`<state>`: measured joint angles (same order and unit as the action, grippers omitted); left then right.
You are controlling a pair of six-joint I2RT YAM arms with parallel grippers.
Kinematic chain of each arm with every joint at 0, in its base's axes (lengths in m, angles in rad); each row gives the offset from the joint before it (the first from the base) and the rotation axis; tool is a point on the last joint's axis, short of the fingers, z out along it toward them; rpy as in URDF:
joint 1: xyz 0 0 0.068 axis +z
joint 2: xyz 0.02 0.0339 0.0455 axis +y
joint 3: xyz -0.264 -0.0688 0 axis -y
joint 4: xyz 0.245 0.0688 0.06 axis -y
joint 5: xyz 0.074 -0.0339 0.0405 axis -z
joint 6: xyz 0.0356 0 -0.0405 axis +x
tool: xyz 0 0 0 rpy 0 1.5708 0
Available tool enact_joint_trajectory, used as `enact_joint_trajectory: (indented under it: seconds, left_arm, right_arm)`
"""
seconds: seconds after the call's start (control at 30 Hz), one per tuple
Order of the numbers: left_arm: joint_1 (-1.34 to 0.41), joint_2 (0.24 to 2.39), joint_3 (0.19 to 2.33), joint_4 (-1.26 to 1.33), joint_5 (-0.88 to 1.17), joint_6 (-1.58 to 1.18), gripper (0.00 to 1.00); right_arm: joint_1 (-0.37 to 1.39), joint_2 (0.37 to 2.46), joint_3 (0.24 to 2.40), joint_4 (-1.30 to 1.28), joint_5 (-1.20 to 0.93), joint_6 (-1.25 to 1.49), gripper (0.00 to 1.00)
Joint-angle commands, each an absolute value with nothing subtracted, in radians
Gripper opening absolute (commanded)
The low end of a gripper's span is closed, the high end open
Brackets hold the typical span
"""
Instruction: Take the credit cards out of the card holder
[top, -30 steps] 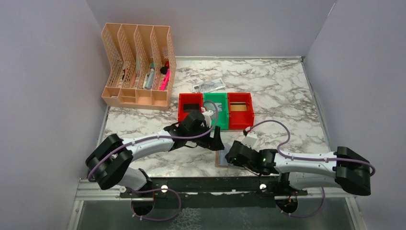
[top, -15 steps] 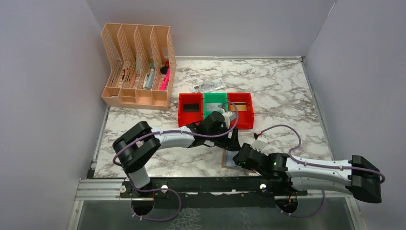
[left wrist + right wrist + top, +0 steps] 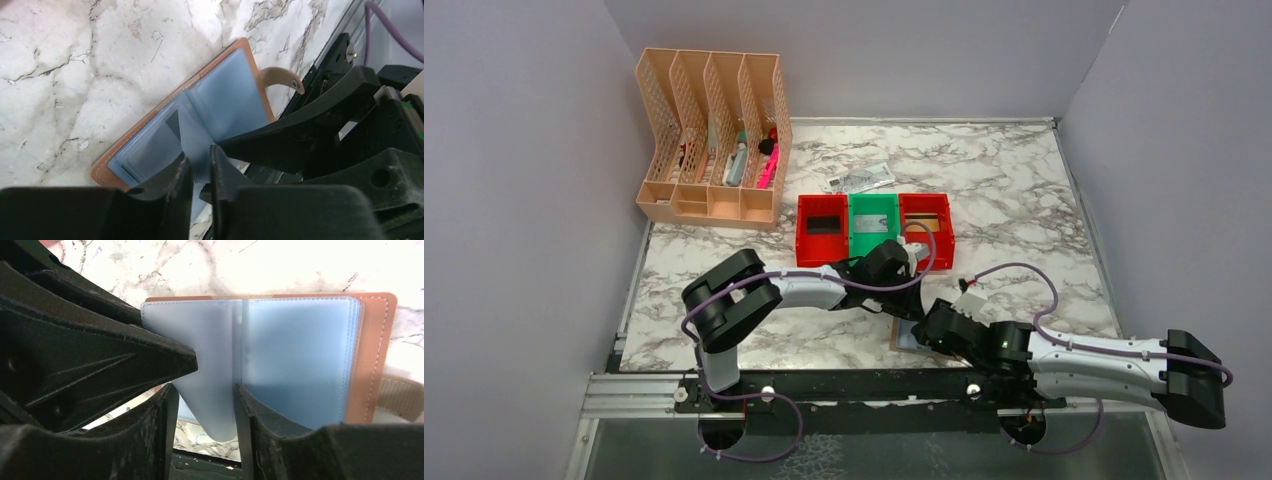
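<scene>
The card holder (image 3: 150, 127) lies open near the table's front edge, tan-brown with pale blue sleeves (image 3: 295, 360), also seen from above (image 3: 898, 338). My left gripper (image 3: 200, 172) has its jaws pinched on one raised blue sleeve leaf. My right gripper (image 3: 206, 430) stands open around a hanging sleeve leaf, with a gap on its left side. Credit cards lie in the bins: a dark one (image 3: 826, 224), a grey one (image 3: 871, 227) and a gold-toned one (image 3: 924, 224). No card shows clearly inside the holder.
Red (image 3: 805, 240), green (image 3: 857, 205) and red (image 3: 945, 240) bins stand in a row behind the holder. A crumpled paper note (image 3: 861, 180) lies further back, and a peach file organiser (image 3: 714, 140) stands back left. The holder's strap (image 3: 282, 80) points at the black front rail (image 3: 824, 385).
My left arm swung right from the bins to the holder, and its jaws narrowed onto a sleeve leaf. The right gripper shifted slightly right and opened a little.
</scene>
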<state>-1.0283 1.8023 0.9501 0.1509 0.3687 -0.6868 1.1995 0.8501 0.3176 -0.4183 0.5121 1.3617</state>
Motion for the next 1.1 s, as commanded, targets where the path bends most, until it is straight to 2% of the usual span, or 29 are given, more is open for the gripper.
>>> enact_joint_trajectory:
  seconds: [0.0, 0.1, 0.27, 0.43, 0.6, 0.67, 0.73, 0.83, 0.97, 1.07]
  left_arm:
    - [-1.034, 1.779, 0.972, 0.094, 0.329, -0.645, 0.15]
    - [-1.032, 1.745, 0.959, 0.031, 0.246, -0.623, 0.1]
    - [-1.019, 1.639, 0.899, -0.058, 0.14, -0.608, 0.1]
    - [-0.983, 1.521, 0.823, -0.134, 0.092, -0.587, 0.1]
    - [-0.953, 1.441, 0.796, -0.236, 0.05, -0.555, 0.11]
    - [-0.944, 1.431, 0.796, -0.246, 0.052, -0.551, 0.13]
    - [-0.942, 1.436, 0.812, -0.243, 0.065, -0.556, 0.16]
    - [-0.942, 1.466, 0.848, -0.228, 0.097, -0.57, 0.26]
    - [-0.942, 1.514, 0.882, -0.163, 0.175, -0.593, 0.37]
    - [-0.948, 1.56, 0.906, -0.115, 0.242, -0.609, 0.41]
  right_arm:
    - [1.198, 0.836, 0.319, -0.415, 0.558, 1.322, 0.53]
    - [1.198, 0.842, 0.342, -0.347, 0.524, 1.213, 0.61]
    - [1.198, 0.862, 0.391, -0.21, 0.416, 1.044, 0.7]
    - [1.198, 0.896, 0.465, -0.2, 0.406, 0.982, 0.72]
    - [1.198, 0.931, 0.521, -0.322, 0.487, 1.025, 0.73]
    - [1.162, 0.948, 0.534, -0.363, 0.505, 1.041, 0.68]
    - [1.113, 0.955, 0.524, -0.349, 0.443, 1.024, 0.59]
    - [1.04, 0.949, 0.491, -0.282, 0.344, 0.987, 0.48]
    - [1.003, 0.946, 0.474, -0.282, 0.32, 0.983, 0.45]
    - [0.985, 0.943, 0.468, -0.318, 0.327, 1.01, 0.42]
